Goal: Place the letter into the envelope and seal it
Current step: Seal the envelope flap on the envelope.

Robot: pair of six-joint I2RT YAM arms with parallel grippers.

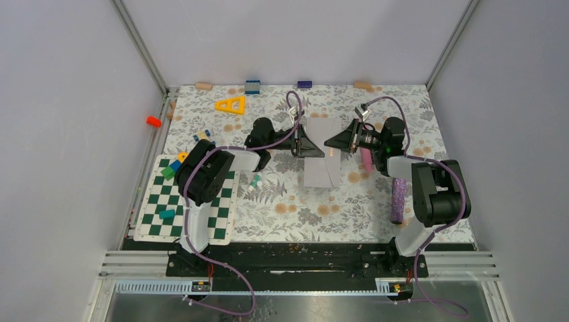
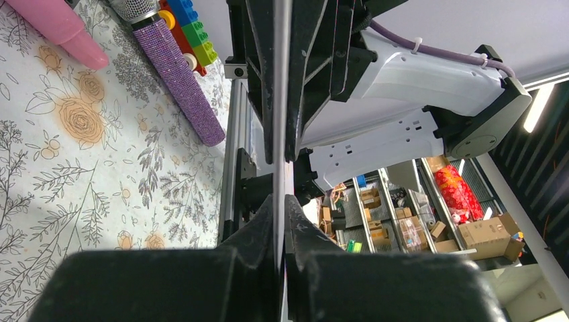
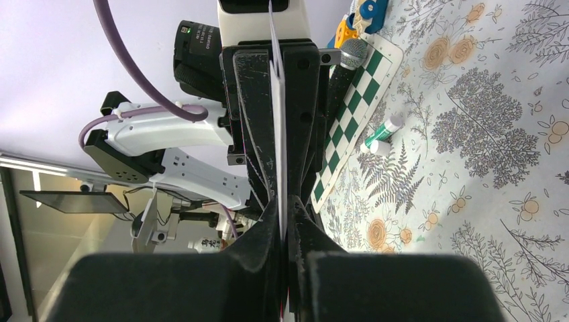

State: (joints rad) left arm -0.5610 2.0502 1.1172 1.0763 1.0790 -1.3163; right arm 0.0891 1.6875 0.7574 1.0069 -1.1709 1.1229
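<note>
The grey envelope [image 1: 322,168] is held up over the middle of the table, between my two grippers. My left gripper [image 1: 307,143] is shut on its left edge. My right gripper [image 1: 333,143] is shut on its right edge. In the left wrist view [image 2: 280,201] the envelope shows edge-on as a thin pale strip [image 2: 279,100] between the shut jaws, running on to the other gripper. In the right wrist view [image 3: 282,204] it is the same thin strip [image 3: 276,80] pinched between the jaws. The tan letter is not in view.
A purple glitter cylinder [image 1: 398,199] and a pink object [image 1: 366,157] lie at the right. A green-white checkerboard [image 1: 221,221] with small blocks lies at the left, a marker [image 1: 255,181] beside it. A yellow triangle [image 1: 230,104] and bricks sit at the back.
</note>
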